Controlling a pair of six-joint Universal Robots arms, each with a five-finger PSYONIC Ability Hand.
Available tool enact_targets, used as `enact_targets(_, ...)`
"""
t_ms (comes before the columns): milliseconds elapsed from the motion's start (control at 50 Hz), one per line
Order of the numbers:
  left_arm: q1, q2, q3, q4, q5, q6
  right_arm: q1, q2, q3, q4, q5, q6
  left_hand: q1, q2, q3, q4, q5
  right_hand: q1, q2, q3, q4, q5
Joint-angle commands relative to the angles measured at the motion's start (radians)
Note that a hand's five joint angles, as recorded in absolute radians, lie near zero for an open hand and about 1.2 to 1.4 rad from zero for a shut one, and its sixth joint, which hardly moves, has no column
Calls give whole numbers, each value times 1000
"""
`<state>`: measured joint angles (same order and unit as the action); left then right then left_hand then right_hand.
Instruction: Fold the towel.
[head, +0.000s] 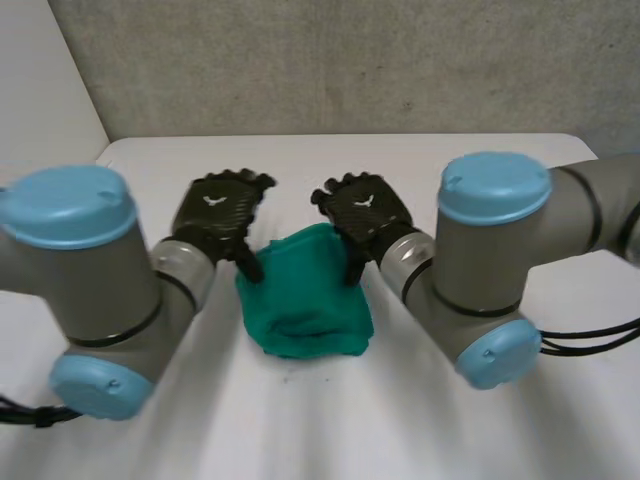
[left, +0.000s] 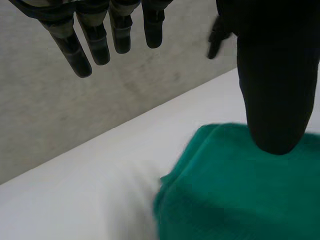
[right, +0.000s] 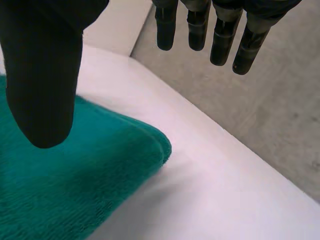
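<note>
Presently, nothing is held by the straight, spread fingers of the left hand (head: 215, 212) and right hand (head: 365, 208), so the towel (head: 305, 300) beneath the thumbs could be dragged askew.

It looks like a robotics lab: a plain white tabletop (head: 400, 160) against a rough grey concrete-looking wall (head: 350, 60), flanked by two grey robot arms with light-blue caps (head: 80, 270).

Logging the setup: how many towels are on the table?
1. The green towel lies bunched in the middle of the table, between the left hand and the right hand, both open. A second one underneath cannot be ruled out.
</note>
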<state>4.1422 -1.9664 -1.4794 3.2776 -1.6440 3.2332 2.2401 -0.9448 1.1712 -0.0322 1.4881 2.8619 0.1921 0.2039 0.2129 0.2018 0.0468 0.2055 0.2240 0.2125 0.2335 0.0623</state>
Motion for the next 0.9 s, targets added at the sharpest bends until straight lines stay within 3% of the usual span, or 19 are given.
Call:
enact_targets(20, -59, -100, 65, -80, -11, -81, -33, 30, -28, 77, -91, 99, 30, 18, 9, 20, 1, -31, -49, -38, -59, -62)
enact_targets(220, -21, -169, -10, -138, -109, -73, -62, 239, -211, 261, -94, 94, 16, 4, -5, 6, -14, -31, -49, -38, -59, -62)
enact_targets(340, 18, -186, -61, -131, -103, -70, -85, 271, -251, 307, -86, 77, 13, 1, -8, 3, -17, -31, -49, -38, -59, -62)
enact_targets(560, 0, -128, -4, -131, -57, -70, -89, 235, -257, 324, -52, 39, 16, 4, -5, 6, -14, -31, -49, -38, -59, -62)
enact_targets(680, 12, -39, 50, -137, -54, -70, -123, 58, -213, 296, -3, 63, 16, 4, -5, 6, -14, -31, -49, -38, -59, -62)
enact_targets(800, 52, 106, 148, -167, -43, -72, -209, -181, -119, 192, 200, 105, 27, 15, 6, 18, -2, -31, -49, -38, -59, -62)
enact_targets(900, 139, 193, 247, -295, 9, -85, -278, -327, -47, 153, 273, 103, 4, -8, -17, -6, -25, -31, -49, -38, -59, -62)
